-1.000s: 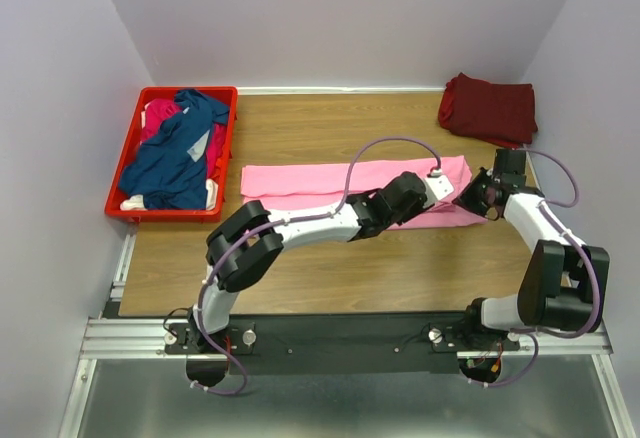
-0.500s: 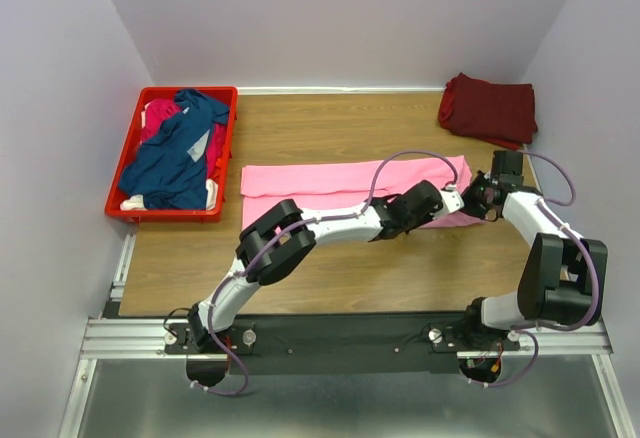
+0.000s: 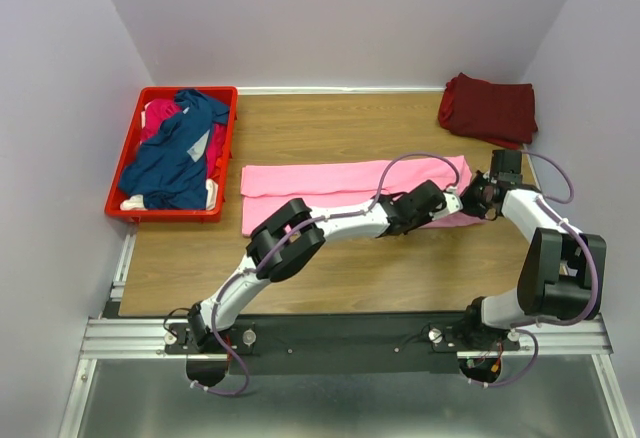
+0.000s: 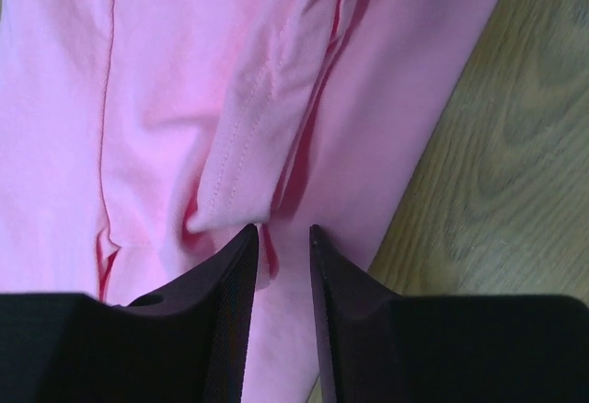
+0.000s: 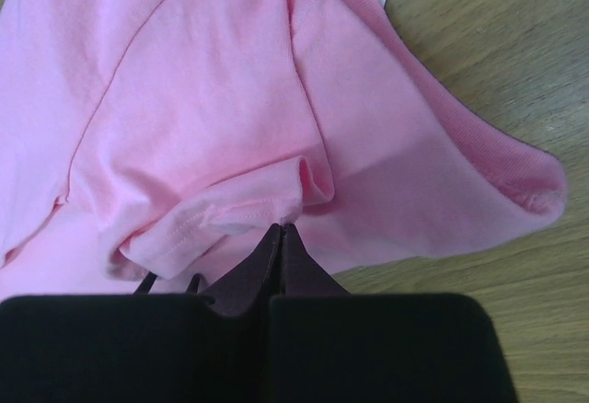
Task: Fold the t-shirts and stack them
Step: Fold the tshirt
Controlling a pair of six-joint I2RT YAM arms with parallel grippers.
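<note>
The pink t-shirt (image 3: 330, 183) lies flat on the desk (image 3: 330, 128) as a long band, its long axis running left to right. Both pincers sit at its right end. The left pincer (image 4: 282, 230) points tips-down onto the cloth beside a stitched hem, jaws a narrow gap apart. The right pincer (image 5: 281, 228) is closed, pinching a bunched fold near the shirt's right edge. The maroon t-shirt (image 3: 488, 108) lies folded at the far right corner.

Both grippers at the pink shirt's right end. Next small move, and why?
Probably close the left gripper fully on the raised fold at its tips: its jaws show a narrow gap, while the right gripper pinches the pink t-shirt, so both could lift that end.
</note>
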